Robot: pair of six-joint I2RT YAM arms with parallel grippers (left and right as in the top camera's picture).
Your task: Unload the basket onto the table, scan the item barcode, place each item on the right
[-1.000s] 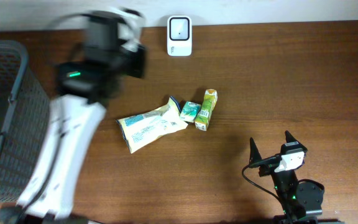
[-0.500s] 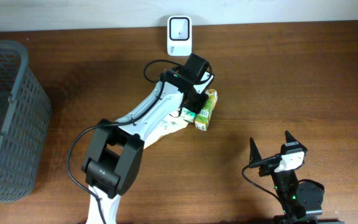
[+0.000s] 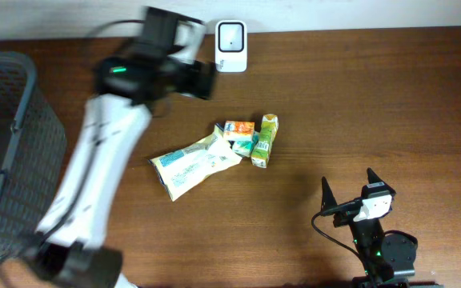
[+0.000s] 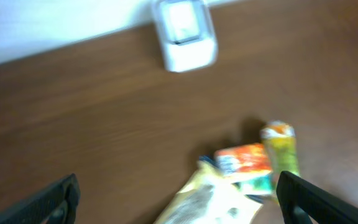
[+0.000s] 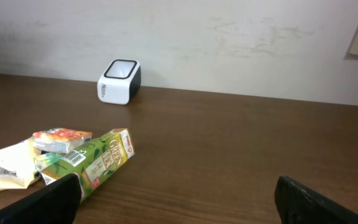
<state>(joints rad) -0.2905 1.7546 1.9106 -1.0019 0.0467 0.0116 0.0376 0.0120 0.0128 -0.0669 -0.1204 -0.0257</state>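
The white barcode scanner stands at the table's back edge. Mid-table lies a small pile. In it are an orange packet, a green tea carton, a teal pack and a pale yellow bag. My left gripper hovers blurred, left of the scanner and behind the pile. It is open and holds nothing. My right gripper stands open and empty near the front right, apart from the pile.
A dark grey mesh basket fills the table's left end. A light wall runs behind the table's back edge.
The left arm swung from the back left to the pile, opened, and pulled back up and left. An orange packet now lies on the pile. The right arm stayed still.
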